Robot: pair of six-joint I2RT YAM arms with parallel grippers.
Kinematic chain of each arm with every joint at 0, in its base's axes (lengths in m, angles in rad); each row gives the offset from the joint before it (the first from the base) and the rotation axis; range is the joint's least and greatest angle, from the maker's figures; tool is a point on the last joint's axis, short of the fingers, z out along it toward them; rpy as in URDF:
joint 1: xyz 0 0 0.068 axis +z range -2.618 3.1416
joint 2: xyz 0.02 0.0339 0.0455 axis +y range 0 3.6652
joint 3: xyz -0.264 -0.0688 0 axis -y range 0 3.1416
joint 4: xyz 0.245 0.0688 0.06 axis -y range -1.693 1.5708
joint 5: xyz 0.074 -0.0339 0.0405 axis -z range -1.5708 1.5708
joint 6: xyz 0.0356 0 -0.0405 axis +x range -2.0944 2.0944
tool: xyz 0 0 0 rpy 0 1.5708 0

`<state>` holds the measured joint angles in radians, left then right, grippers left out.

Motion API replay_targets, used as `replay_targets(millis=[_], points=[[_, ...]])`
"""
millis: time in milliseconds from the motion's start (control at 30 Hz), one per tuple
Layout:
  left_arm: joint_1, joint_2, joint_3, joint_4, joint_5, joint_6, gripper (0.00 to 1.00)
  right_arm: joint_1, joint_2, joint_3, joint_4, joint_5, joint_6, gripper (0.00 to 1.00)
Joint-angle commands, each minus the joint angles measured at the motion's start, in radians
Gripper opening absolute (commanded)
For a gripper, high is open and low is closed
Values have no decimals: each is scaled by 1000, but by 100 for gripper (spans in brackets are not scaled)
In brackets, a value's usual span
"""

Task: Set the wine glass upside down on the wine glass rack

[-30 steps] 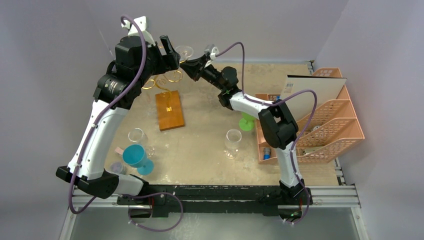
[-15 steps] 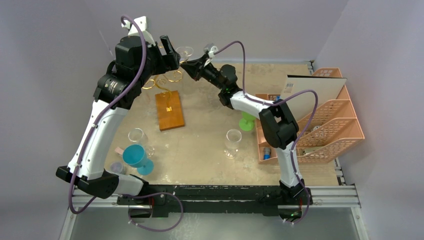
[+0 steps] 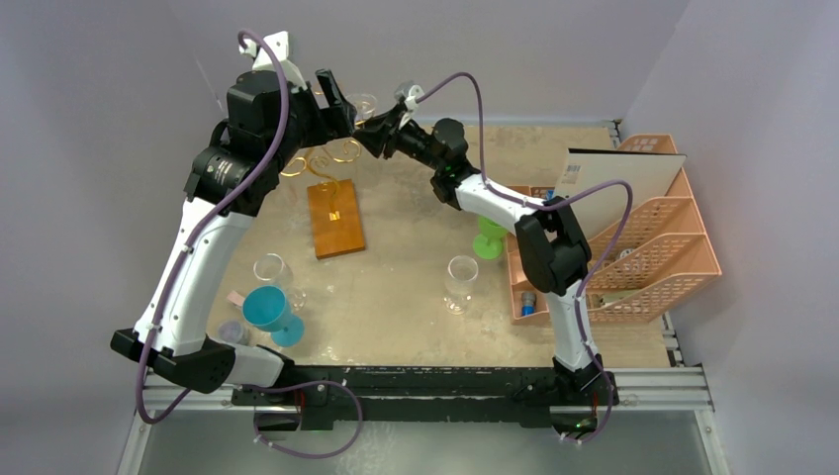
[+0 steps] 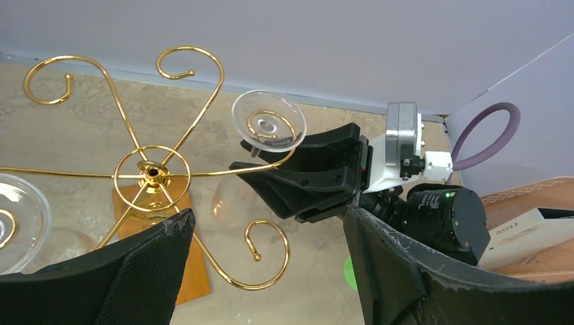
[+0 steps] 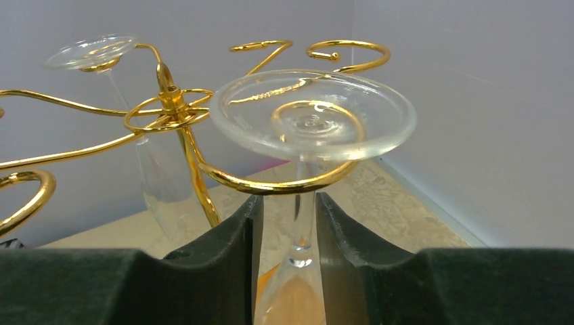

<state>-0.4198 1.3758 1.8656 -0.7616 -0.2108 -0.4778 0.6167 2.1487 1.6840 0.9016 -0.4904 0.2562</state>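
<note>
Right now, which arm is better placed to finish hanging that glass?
Right. The right end effector straddles the wine glass stem, the foot resting on a curl of the gold rack; it likely just backs away. The left end effector hovers open, empty.

The wine glass (image 5: 311, 115) hangs inverted in a right-hand curl of the wine glass rack (image 5: 172, 101); the right gripper (image 5: 290, 203) straddles its stem.

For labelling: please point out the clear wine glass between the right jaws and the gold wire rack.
clear wine glass (image 5: 313, 115), right wrist view, round foot.
gold wire rack (image 4: 151, 172), left wrist view, centre hub.
</note>
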Motion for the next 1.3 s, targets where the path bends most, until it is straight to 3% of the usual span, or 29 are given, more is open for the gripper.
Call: replay_targets(millis=[0, 300, 500, 733, 867, 1000, 1133, 1267], points=[[7, -41, -18, 68, 19, 34, 80, -2, -35, 4, 45, -13, -8, 39], [7, -71, -14, 85, 34, 118, 83, -2, -104, -90, 95, 24, 19, 62], [8, -110, -11, 77, 60, 154, 95, -3, -242, -262, 117, 60, 17, 66], [9, -136, 17, -31, 216, 193, 97, -2, -505, -468, -18, 124, 22, 66], [9, -177, -37, -43, 372, 210, 97, -2, -712, -536, -333, 210, -4, 64], [8, -246, -161, -2, 464, 188, 100, -2, -885, -461, -889, 465, 4, 65], [8, -280, -238, 11, 522, 133, 98, -2, -970, -339, -1434, 608, 58, 65], [7, -277, -287, -5, 597, 84, 91, -1, -995, -239, -1779, 691, 92, 64]])
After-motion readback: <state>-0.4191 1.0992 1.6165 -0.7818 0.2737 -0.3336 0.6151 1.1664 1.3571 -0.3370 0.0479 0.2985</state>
